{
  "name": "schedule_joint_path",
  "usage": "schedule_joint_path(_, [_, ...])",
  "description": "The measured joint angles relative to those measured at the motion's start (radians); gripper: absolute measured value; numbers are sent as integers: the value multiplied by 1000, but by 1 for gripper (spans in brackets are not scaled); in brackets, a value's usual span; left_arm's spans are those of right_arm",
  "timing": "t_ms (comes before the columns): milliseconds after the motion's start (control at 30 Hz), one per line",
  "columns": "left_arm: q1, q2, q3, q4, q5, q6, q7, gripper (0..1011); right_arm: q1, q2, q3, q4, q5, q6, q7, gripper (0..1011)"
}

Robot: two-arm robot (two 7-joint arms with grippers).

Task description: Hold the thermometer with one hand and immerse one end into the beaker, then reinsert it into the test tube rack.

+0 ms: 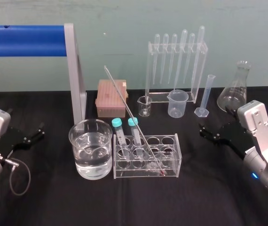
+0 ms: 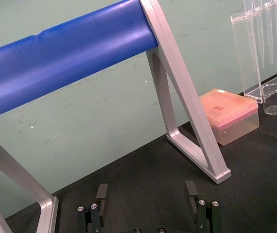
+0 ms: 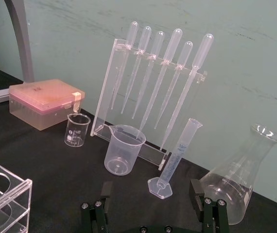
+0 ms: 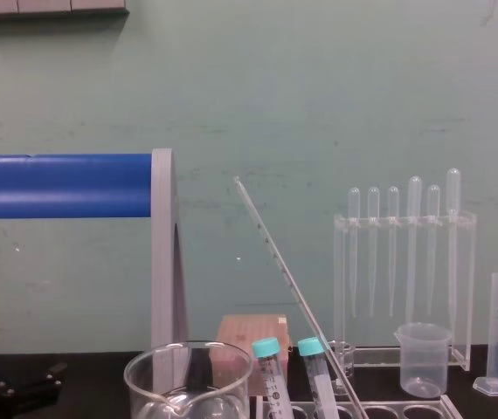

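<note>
This is a laboratory bench setup. On a black surface (image 1: 54,202) against a pale green wall (image 1: 30,75) stands chemistry ware: a clear stand (image 3: 107,97) hung with plastic pipettes (image 1: 174,52), a conical flask (image 1: 234,89), a slim measuring cylinder (image 1: 205,96), a plastic graduated beaker (image 1: 177,103), a large glass beaker (image 1: 90,141) holding clear liquid, a rack (image 1: 169,141) with teal-capped tubes (image 1: 120,134) and a glass thermometer (image 1: 124,103), and a pink pipette-tip box (image 1: 111,97).
</note>
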Motion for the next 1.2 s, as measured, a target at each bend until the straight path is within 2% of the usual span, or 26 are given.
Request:
schedule_joint_path(433, [0, 0, 0, 0, 0, 0, 0, 1008, 1, -2, 3, 0, 3, 1, 4, 1003])
schedule_joint_path(500, [0, 0, 0, 0, 0, 0, 0, 1008, 0, -11, 26, -9, 58, 15, 53, 1003])
schedule_joint_path(533, [0, 0, 0, 0, 0, 0, 0, 1008, 0, -11, 26, -9, 58, 15, 53, 1003])
schedule_joint_path(600, [0, 0, 0, 0, 0, 0, 0, 1008, -12, -13, 60, -40, 148, 56, 119, 1003])
schedule_joint_path(633, [0, 0, 0, 0, 0, 0, 0, 1008, -12, -13, 60, -40, 148, 56, 119, 1003])
schedule_joint_path(667, [0, 0, 0, 0, 0, 0, 0, 1008, -23, -9, 83, -68, 215, 96, 165, 1003])
schedule_joint_path(733, [0, 0, 0, 0, 0, 0, 0, 1008, -31, -3, 104, -94, 272, 140, 211, 1003])
schedule_joint_path(767, [0, 0, 0, 0, 0, 0, 0, 1008, -37, 8, 119, -124, 319, 182, 254, 1003])
schedule_joint_path(833, [0, 0, 0, 0, 0, 0, 0, 1008, -38, 23, 132, -162, 363, 229, 306, 1003])
schedule_joint_path(1033, [0, 0, 0, 0, 0, 0, 0, 1008, -6, 43, 126, -240, 426, 309, 435, 1003])
schedule_joint_path(1133, [0, 0, 0, 0, 0, 0, 0, 1008, 40, 44, 90, -264, 445, 336, 501, 1003])
schedule_joint_path(1200, [0, 0, 0, 0, 0, 0, 0, 1008, 64, 40, 69, -264, 445, 341, 522, 1003])
